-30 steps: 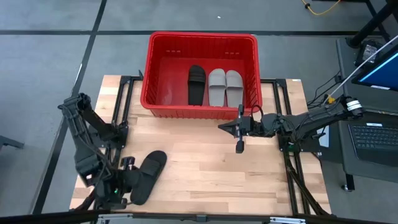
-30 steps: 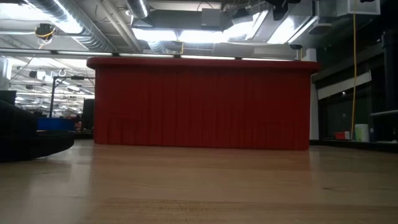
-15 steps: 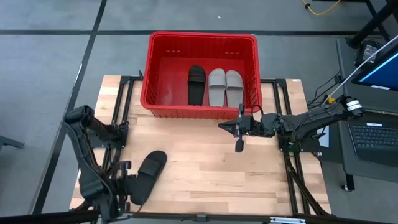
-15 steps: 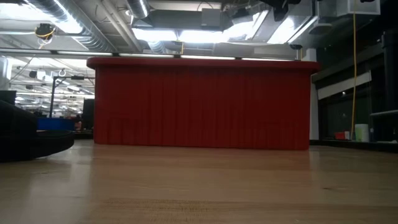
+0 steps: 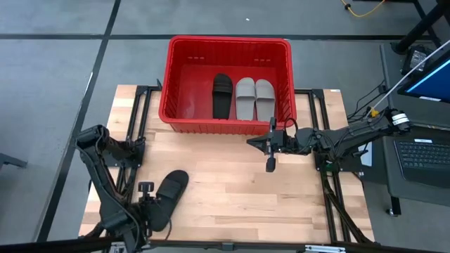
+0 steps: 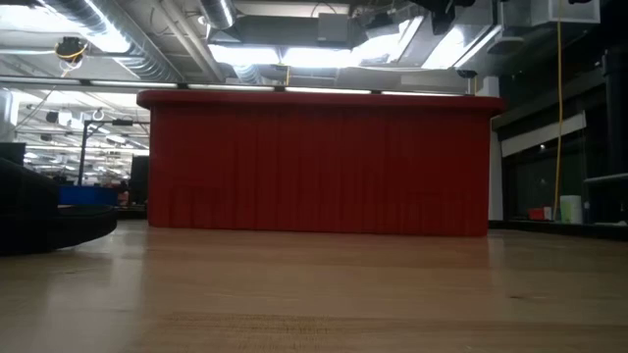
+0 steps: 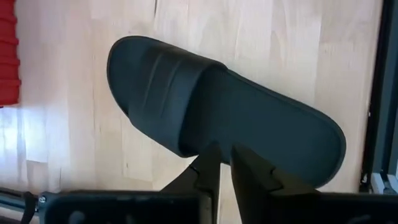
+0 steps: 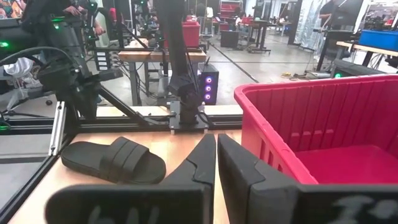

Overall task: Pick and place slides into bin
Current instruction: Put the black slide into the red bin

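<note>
One black slide (image 5: 169, 193) lies flat on its sole on the wooden table near the left front; it also shows in the left wrist view (image 7: 205, 118). My left gripper (image 5: 152, 204) stands over the slide's long side by the strap, fingers (image 7: 209, 163) together. My right gripper (image 5: 271, 146) is shut and empty, hovering mid-table in front of the red bin (image 5: 228, 43). In the bin lie a second black slide (image 5: 222, 95) and two grey slides (image 5: 245, 97) (image 5: 264, 97), side by side on its floor. My left gripper points down at the black slide's long side edge (image 7: 217, 144), where the strap meets the sole. I cannot tell whether the fingertips touch it. The slide lies flat on the table.
The bin stands at the table's far edge; its near wall (image 6: 314, 162) fills the low view. Bare wood lies between the slide and the bin. Black frame rails (image 5: 330, 204) run along both table sides. A laptop (image 5: 422, 151) sits off to the right.
My left arm has folded down toward the table's near edge, while its gripper stays beside the black slide. The slide lies where it was. My right arm has kept still.
</note>
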